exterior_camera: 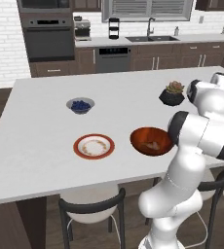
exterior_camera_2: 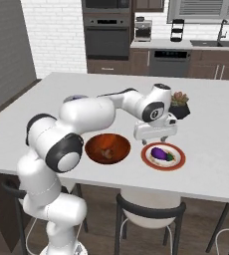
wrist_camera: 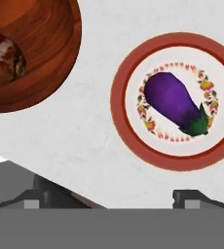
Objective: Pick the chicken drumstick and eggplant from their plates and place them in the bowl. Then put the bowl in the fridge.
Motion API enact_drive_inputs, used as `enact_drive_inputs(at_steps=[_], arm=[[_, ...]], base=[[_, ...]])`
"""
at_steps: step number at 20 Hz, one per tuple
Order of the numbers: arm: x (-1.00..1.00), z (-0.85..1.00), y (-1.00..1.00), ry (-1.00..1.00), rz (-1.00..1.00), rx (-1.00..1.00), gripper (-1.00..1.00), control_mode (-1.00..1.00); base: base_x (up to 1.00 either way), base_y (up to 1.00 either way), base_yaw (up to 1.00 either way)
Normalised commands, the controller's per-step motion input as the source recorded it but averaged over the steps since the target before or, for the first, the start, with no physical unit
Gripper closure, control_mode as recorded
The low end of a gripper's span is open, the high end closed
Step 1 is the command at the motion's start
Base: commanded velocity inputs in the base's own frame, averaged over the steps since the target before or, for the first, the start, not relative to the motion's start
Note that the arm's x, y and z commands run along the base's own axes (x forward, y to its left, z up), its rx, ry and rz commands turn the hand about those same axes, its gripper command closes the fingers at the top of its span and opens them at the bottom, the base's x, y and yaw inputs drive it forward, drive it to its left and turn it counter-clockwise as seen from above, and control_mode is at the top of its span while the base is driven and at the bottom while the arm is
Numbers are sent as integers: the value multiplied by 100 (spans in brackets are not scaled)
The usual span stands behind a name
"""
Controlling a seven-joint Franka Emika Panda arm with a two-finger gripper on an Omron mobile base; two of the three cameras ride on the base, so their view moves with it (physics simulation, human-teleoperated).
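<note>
white island counter; gripper jaws apart above eggplant on plate; glossy skin, off-centre pinch risks slip.

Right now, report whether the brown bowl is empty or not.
Not empty: the bowl holds the chicken drumstick; the eggplant lies on its plate.

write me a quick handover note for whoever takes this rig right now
Gripper: open, empty, hovering above the eggplant's plate.
Chicken drumstick: already in the brown bowl on the island counter.
Eggplant: lying on its plate, right of the bowl in the right base view.
Other plate: empty, the other side of the bowl.
Done: drumstick moved.
Left: grasp the eggplant, drop it in the bowl, then carry the bowl to the fridge.
</note>
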Motion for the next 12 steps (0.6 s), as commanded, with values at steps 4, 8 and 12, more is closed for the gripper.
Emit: enact_drive_inputs(at_steps=[4, 8, 12], arm=[[4, -33, 0, 0, 15, 0, -100, -100], [5, -45, 0, 0, 13, 0, -100, -100], [19, -40, 0, 0, 8, 0, -100, -100]], base=[[0, 0, 0], [0, 0, 0], [0, 0, 0]])
